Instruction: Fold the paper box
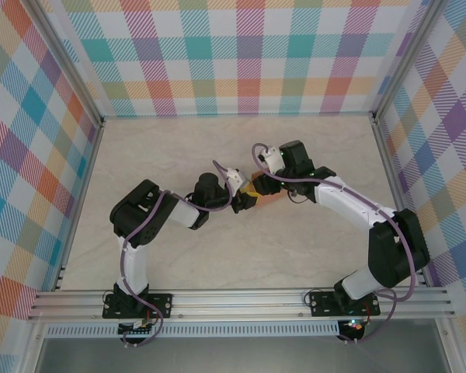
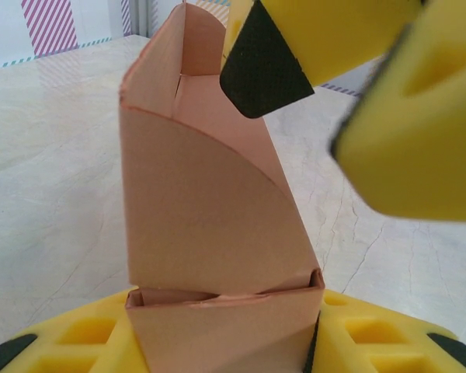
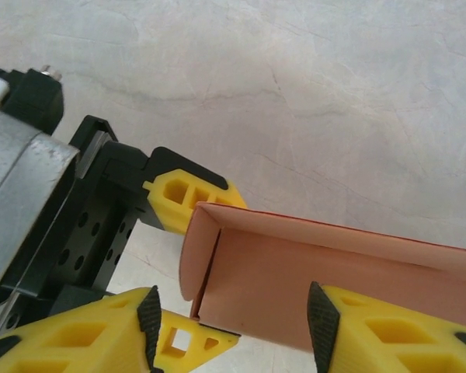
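Left wrist camera puts us right behind the salmon-orange matte card paper box (image 2: 210, 225), a thin-walled, half-formed rectangular shell with crisp creases and a curved-edged flap laid over its side. We see the left fingers (image 2: 78, 342), yellow moulded blocks with hollow cells, pressed against either side of the box's near end, gripping it. At upper right the right fingers (image 2: 419, 132), the same yellow plastic with a black pad, stand apart. The padded one sits just beside the box's far open end. The other is off to the right, with bare worktop (image 2: 54, 155) showing between it and the card.

Right wrist camera gives us what that view hides. It shows the box's smooth inner wall and a rounded end flap, with the left fingers on either side of that end and a black perforated mount (image 3: 101, 233) behind them. The right fingers are open here too.

Top external camera shows us the box in the middle of the pale, marble-veined worktop, between the two arms' tips. Multicoloured check walls (image 1: 248, 54) enclose the worktop.
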